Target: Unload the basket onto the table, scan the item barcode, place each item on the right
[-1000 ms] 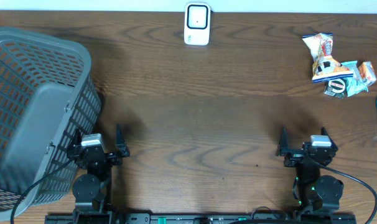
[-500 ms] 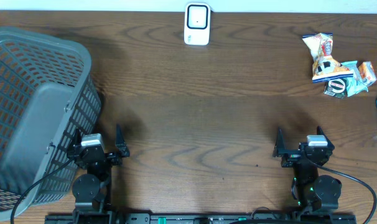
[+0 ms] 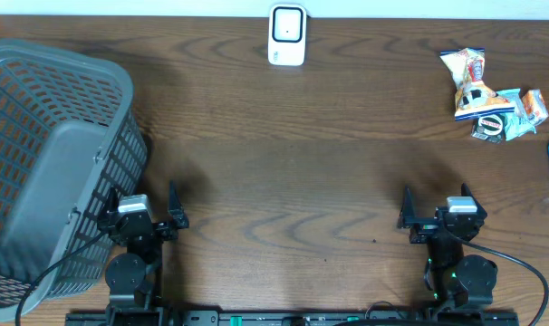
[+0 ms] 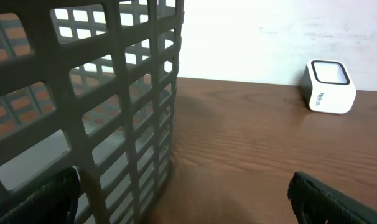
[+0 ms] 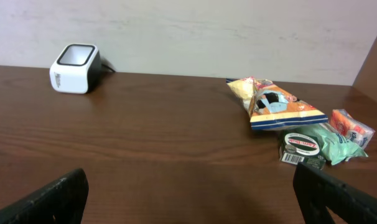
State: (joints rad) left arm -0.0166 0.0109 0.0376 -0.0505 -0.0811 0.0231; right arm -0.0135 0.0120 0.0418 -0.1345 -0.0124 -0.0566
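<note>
The right claw [image 3: 438, 201] and left claw [image 3: 143, 204] gape wide, empty. The crinkled foil snack packets [image 3: 474, 91] lie heaped far ahead-right of the right claw; a grab may snag two, perhaps hiding the barcode

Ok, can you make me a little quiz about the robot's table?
1. True or false: the left gripper and the right gripper are both open and holding nothing.
2. Where does the white scanner stand? A) at the far edge of the table, near the middle; B) inside a bowl; C) between one arm's fingers.
3. On which of the robot's sides is the grey basket?
Key: 1 true; 2 A; 3 its left.
</note>
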